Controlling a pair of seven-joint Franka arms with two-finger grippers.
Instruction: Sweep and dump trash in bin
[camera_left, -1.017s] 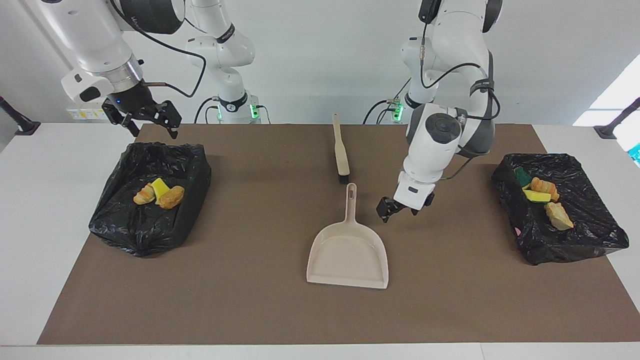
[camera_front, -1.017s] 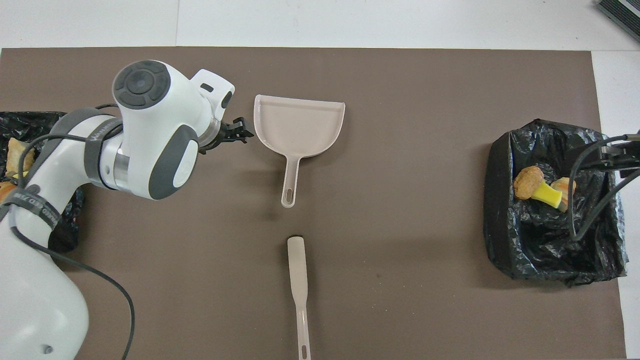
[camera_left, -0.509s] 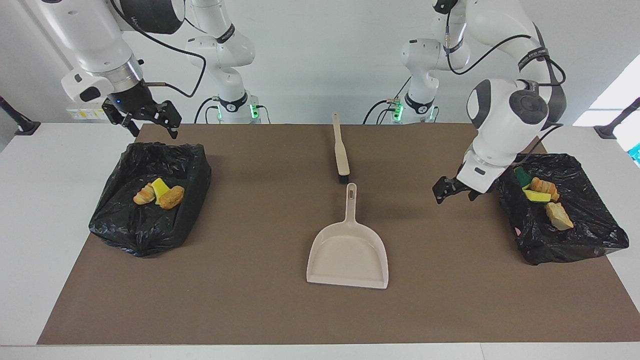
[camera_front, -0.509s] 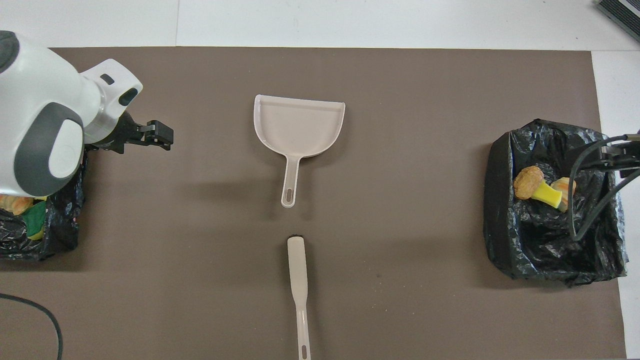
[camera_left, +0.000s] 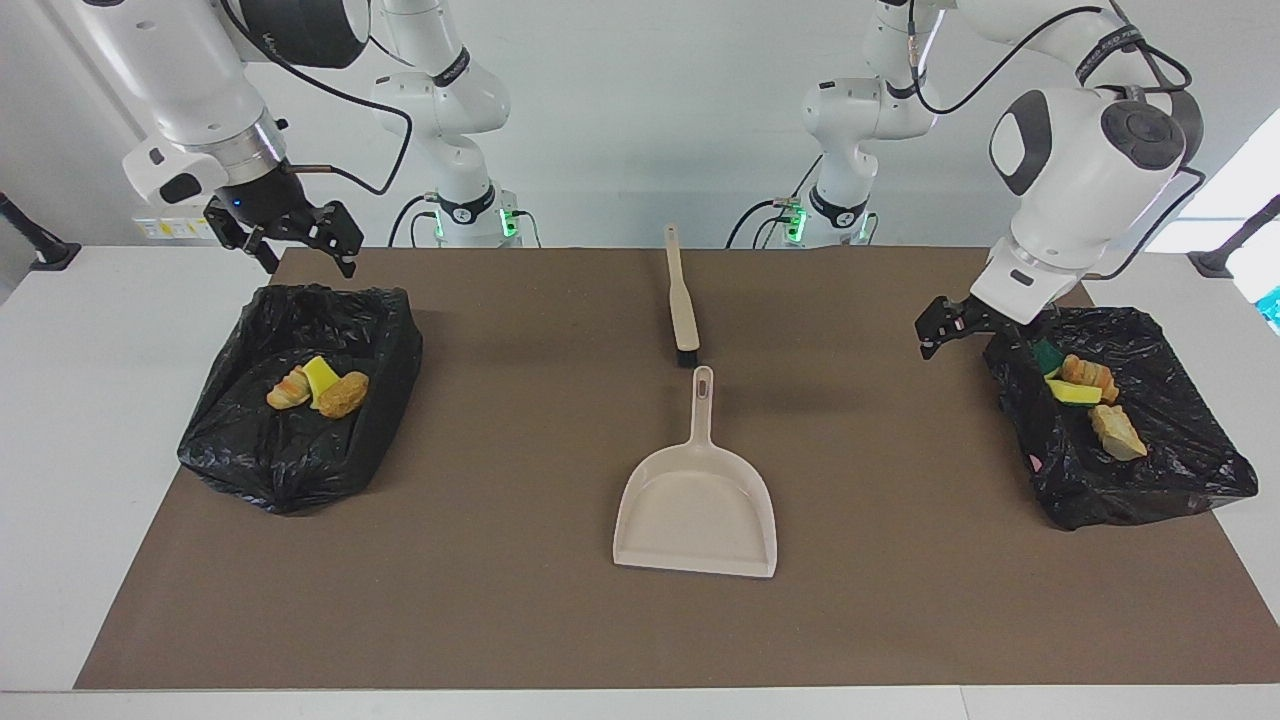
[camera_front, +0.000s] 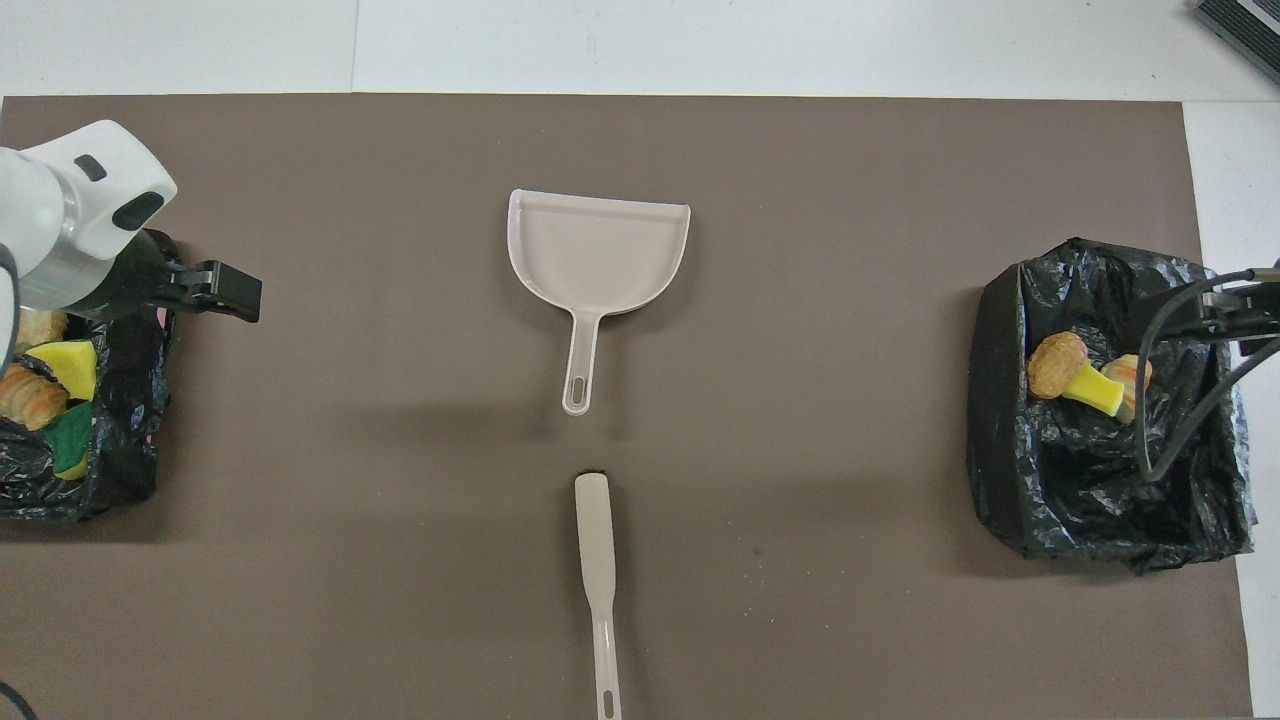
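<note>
Facing view: the left arm is bent high, its white wrist sloping down so the left gripper (camera_left: 942, 331) hangs in the air over the brown mat (camera_left: 500, 620), just beside the rim of the black-lined bin at the left arm's end (camera_left: 1190, 480). Its jaws stand wide apart and hold nothing. The right arm reaches down from about 11 o'clock, and the right gripper (camera_left: 300, 240) hovers over the edge of the other black-lined bin (camera_left: 290, 470) nearest the robots, fingers spread, empty too.

The trash sits in the bins: a croissant piece (camera_left: 289, 388), a yellow sponge chunk (camera_left: 322, 377) and a brown pastry piece (camera_left: 343, 394) huddled together in the right arm's bin; a green-backed sponge (camera_left: 1046, 353), a croissant bit (camera_left: 1089, 374), a yellow sponge (camera_left: 1073, 392) and a pale pastry piece (camera_left: 1116, 432) in a loose row running from 11 toward 5 o'clock in the other.

Mid-mat, the beige dustpan (camera_left: 697, 505) lies flat, its handle pointing to 12 o'clock at the robots, nearly end to end with the beige brush (camera_left: 682, 300), whose long axis runs the same way
</note>
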